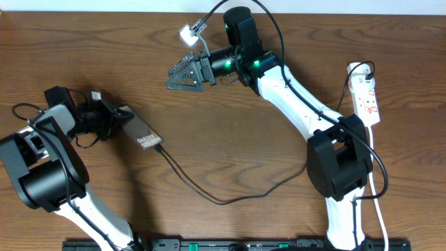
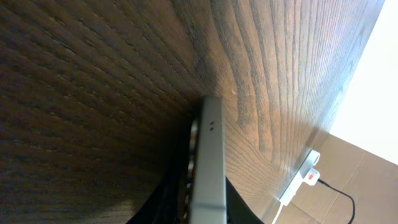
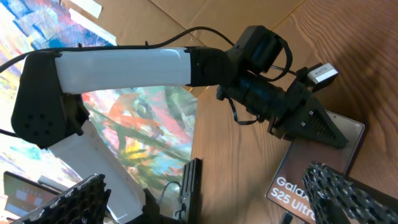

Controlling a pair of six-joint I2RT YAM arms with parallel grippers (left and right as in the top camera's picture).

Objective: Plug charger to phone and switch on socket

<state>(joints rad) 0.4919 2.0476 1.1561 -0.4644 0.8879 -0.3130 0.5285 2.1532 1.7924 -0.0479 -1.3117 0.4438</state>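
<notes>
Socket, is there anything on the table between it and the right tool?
Nothing loose shows on the table between the right tool and the socket; only that arm's own white link spans the gap.

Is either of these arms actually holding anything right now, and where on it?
The left claw seems to pinch the phone by the end away from the charger plug; the right claw is open and empty.
</notes>
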